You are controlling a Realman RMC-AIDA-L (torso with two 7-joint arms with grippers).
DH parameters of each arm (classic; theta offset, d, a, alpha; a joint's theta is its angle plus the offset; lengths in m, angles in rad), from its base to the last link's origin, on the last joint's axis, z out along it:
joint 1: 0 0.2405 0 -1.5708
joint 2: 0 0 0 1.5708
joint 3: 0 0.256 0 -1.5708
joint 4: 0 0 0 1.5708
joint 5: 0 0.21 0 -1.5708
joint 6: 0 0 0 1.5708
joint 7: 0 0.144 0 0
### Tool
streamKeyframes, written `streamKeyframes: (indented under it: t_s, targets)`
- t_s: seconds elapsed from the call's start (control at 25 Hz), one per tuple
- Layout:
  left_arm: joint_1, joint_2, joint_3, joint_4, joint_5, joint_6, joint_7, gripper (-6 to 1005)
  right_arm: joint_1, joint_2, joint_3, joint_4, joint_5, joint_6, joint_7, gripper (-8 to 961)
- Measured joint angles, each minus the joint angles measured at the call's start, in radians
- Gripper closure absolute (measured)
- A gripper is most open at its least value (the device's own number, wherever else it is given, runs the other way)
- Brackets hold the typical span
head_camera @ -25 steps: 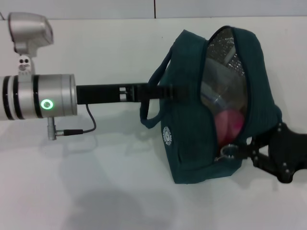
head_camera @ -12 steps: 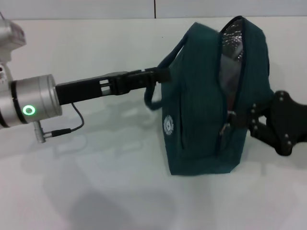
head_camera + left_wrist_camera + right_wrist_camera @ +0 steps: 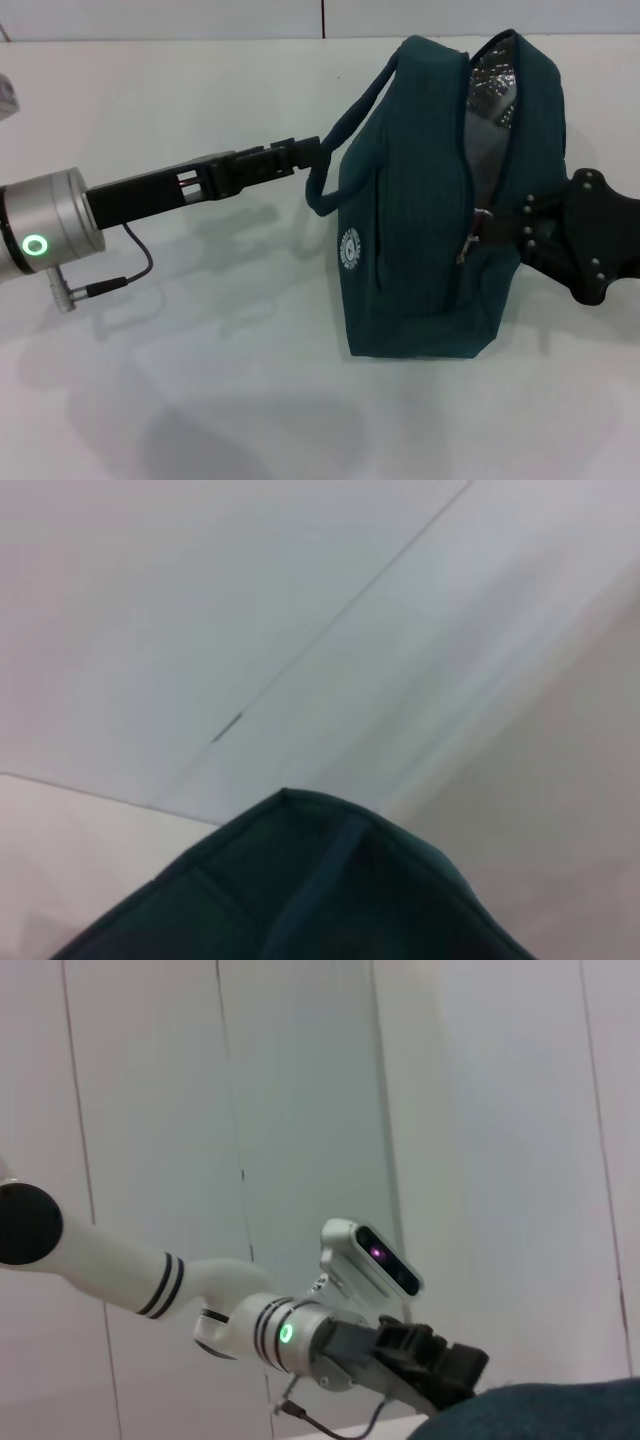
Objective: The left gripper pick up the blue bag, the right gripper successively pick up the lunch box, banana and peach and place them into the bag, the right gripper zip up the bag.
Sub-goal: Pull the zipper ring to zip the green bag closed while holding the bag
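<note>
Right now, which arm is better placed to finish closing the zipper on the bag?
The right. Its tool is already at the zipper pull partway up the bag, where the top is unzipped. The left tool is open beside the bag's handle.

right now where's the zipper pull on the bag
In the head view the zipper pull sits about halfway up the bag, on its right side, at the tips of the right gripper.
</note>
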Motion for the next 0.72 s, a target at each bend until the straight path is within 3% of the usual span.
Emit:
streamKeyframes:
  t_s: [0.4,0.72]
  targets:
    - [0.002,-0.002,-0.007,-0.003,0.0,0.0,0.001,102,-0.028,-0.001,0.004,0.035,0.0,0.072,0.025,948]
    - [0.003,-0.003,-0.007,-0.004,0.0,0.0,0.0,104,-0.054,0.001,0.011,0.054,0.064,-0.023,-0.039,948]
